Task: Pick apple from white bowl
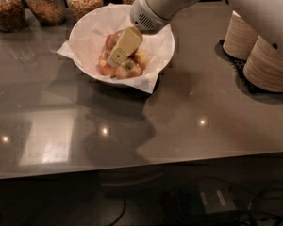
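The near part of the dark grey counter is glossy and mirrors a few small lights. Below its front edge some cables lie in the dark.

Further back, left of the middle, the white bowl stands on the counter. It is lined with crinkled white paper whose corners stick out over the rim at the left and at the front right. A small heap of fruit lies in the bowl. Three smaller yellow-and-red apples are at the front and sides. Behind them the apple, deep red, lies at the back middle of the heap.

The gripper reaches down into the bowl from the upper right on a thick white arm. Its cream-coloured end is slanted, with the tip low over the middle of the heap. The apple is just behind that tip, and the gripper covers part of it. I cannot tell whether the two touch, but the gripper is released and not grasping anything.

At the right side, well apart from the white bowl, two stacks of beige bowls stand upside down.

Along the far edge of the counter, behind the white bowl, stands a row of glass jars filled with brown, grainy food.
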You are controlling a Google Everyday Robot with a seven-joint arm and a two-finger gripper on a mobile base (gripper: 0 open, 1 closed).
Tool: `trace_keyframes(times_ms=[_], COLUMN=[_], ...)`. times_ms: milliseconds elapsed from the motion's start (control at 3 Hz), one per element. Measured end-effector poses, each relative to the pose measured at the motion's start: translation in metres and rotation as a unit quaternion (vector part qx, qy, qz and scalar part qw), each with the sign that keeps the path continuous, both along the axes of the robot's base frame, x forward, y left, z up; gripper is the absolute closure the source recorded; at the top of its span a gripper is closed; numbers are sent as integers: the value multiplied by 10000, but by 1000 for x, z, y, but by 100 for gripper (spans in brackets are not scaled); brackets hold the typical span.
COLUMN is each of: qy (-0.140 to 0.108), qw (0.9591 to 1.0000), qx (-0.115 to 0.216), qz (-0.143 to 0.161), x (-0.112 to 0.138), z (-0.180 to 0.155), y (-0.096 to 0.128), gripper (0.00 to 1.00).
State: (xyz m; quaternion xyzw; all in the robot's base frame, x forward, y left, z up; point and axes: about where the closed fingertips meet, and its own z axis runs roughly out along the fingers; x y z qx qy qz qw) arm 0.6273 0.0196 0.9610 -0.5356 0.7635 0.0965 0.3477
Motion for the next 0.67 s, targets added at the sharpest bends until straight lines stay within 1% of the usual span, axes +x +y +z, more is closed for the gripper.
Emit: trace_keyframes(times_ms=[333, 667], qy=[-91, -123], qw=[9998, 9994], qx=[96, 237], qz=[-170, -209], x=[15, 25], z=[-6, -14], y=[6, 11], gripper=[0, 0])
